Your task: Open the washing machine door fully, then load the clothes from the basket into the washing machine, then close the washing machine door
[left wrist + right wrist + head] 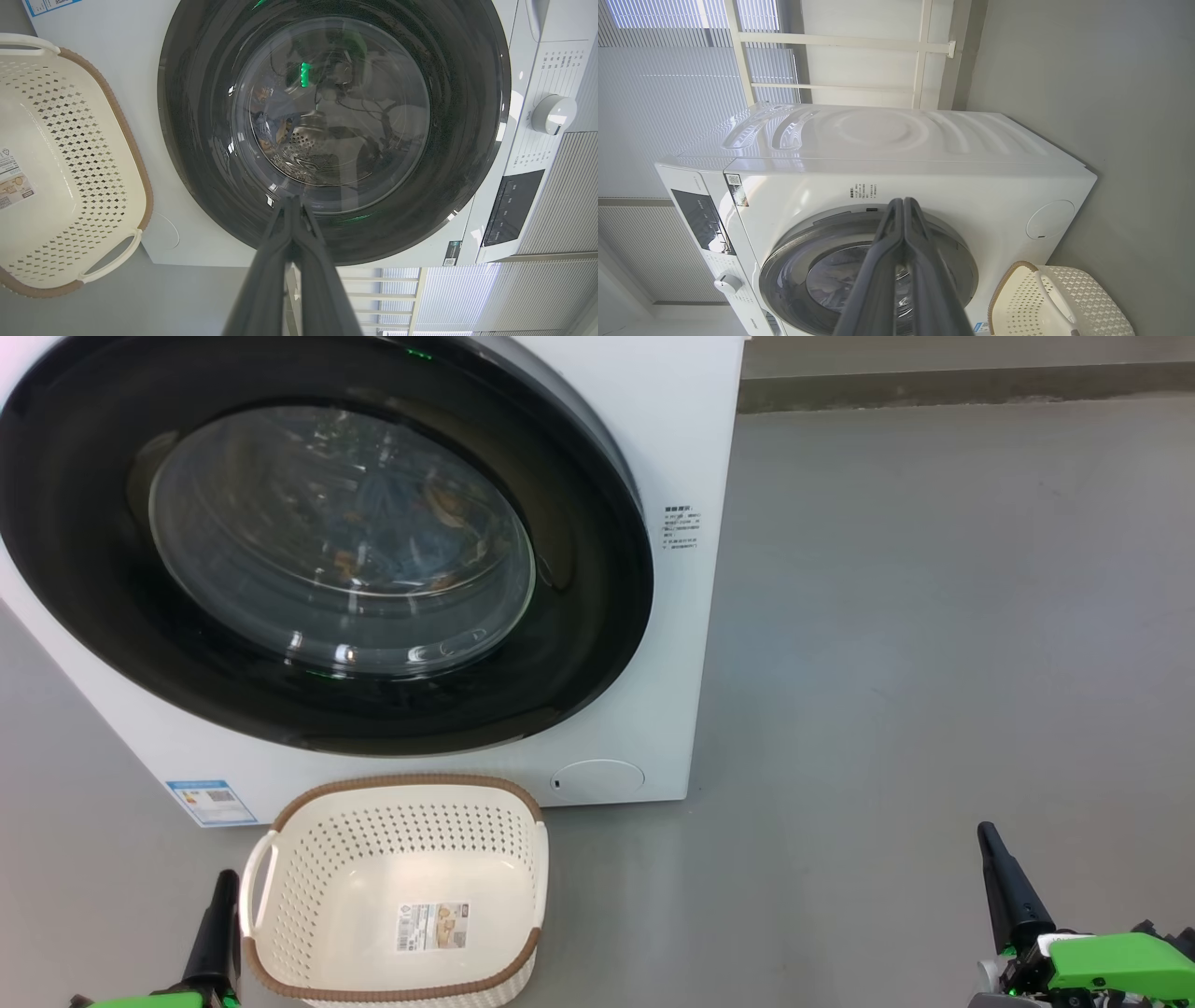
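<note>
The basket (373,840) stands before the washing machine (674,644).

Washing machine (672,429) body: white, smooth, semi-gloss, soft reflections on top. Washing machine door (597,616): wide black rim, high gloss, looks like plastic. Door centre is clear glass, shiny w/ glare. Inside machine, thru the glass: perforated steel drum (303,144), bright metal, and clothes (271,121), blue-ish soft cloth. Basket (411,781) just in front of machine: cream plastic, perforated, satin finish, brown rim w/ woven-look texture, paper label (432,926) on its bottom. Floor (934,616) around machine: grey, matt, smooth. Left gripper (293,201) & right gripper (903,201): dark grey, matt, material unclear.
</note>
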